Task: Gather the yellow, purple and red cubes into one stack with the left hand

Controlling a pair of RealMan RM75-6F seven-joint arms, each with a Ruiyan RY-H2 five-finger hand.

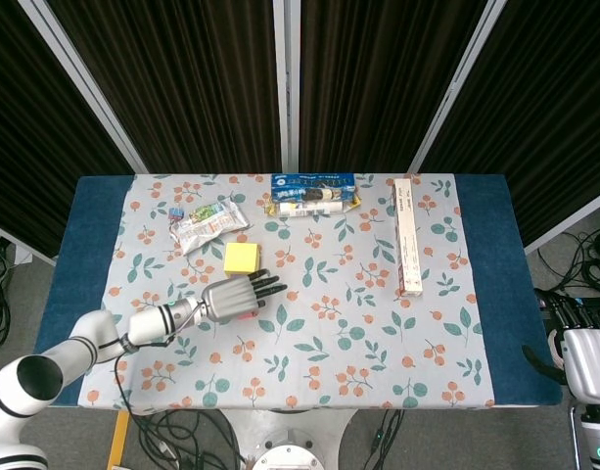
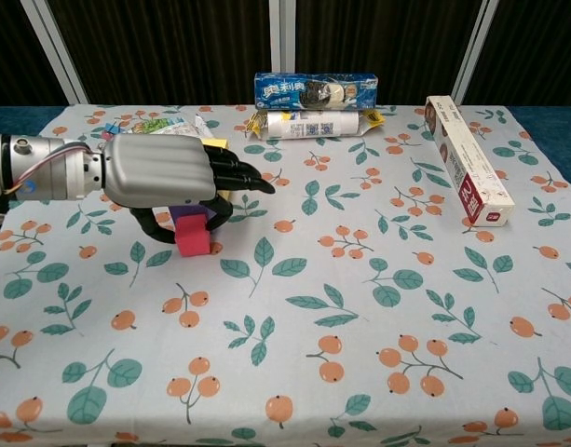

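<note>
Down toward the left half of the table (image 1: 490,294), the left hand (image 1: 233,297) lies low over two small cubes, palm down, with its dark fingers (image 2: 240,174) stretched out toward the table's middle. In the chest view the thumb curls under the palm, and the red cube (image 2: 193,236) sits on the cloth between thumb and fingers with the purple cube (image 2: 184,214) directly behind it; the hand appears to grip this pair, though the palm hides most of the purple one, so the exact contact cannot be told. In the head view the hand covers both of these almost entirely.

Just behind the hand, toward the far edge, the yellow cube (image 1: 241,258) rests close to the fingers and right up against the purple cube. Further toward the far left lies a crinkled snack bag (image 1: 208,224). At the middle of the far edge a blue cookie pack (image 2: 315,91) stands just behind a paler wrapped roll (image 2: 308,125). A long narrow box (image 2: 466,170) lies lengthwise near the right edge.

Off the near right corner, the right hand (image 1: 585,343) hangs beside the table, holding nothing; whether its fingers are spread or curled cannot be told.
</note>
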